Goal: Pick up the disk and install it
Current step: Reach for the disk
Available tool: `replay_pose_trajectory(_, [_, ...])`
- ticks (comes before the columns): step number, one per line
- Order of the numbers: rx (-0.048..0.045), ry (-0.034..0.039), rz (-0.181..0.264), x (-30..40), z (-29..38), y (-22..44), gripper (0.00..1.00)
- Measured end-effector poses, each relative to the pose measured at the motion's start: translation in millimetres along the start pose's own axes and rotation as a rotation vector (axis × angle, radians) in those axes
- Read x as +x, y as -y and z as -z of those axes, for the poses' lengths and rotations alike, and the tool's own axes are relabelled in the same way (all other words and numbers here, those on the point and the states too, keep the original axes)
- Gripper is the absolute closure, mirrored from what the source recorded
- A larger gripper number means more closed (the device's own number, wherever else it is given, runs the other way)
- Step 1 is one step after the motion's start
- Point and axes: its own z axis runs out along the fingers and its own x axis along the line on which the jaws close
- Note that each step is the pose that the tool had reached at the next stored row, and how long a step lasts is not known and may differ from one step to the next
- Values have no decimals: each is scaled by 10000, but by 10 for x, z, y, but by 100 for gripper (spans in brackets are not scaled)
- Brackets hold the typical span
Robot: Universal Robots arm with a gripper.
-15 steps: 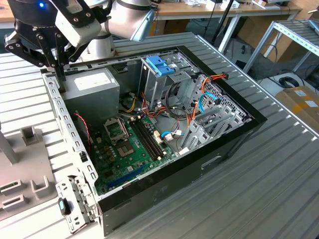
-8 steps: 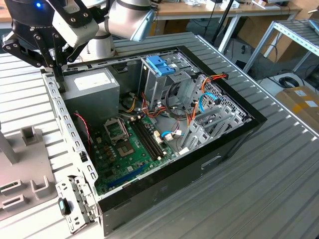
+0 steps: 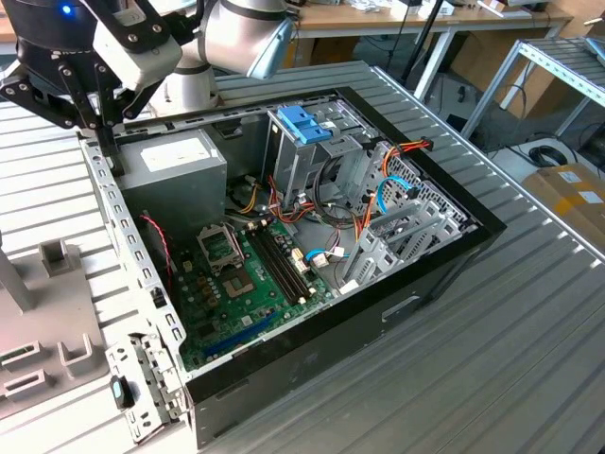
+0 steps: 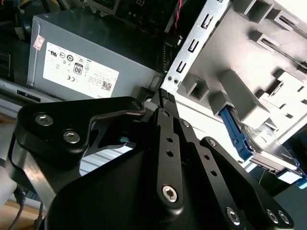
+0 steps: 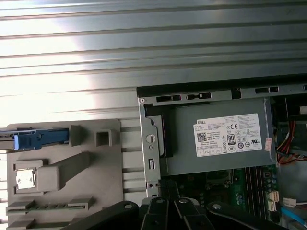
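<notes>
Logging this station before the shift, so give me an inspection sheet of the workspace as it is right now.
Surface: ribbed metal table bearing an open computer case and a grey fixture.
Job's things: disk with blue rail sits in the fixture, outside the case.
Clutter: nothing seen.
Grippers: gripper above the case edge by the power supply, apart from the disk.
Cables: red, orange and blue wires loose inside the case.
Surroundings: cardboard box and metal rack at the exterior view's right.
</notes>
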Motion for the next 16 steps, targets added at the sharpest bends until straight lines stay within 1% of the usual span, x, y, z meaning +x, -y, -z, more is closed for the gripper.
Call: replay_pose_trajectory(16, [0,0,0,62,2,5,90])
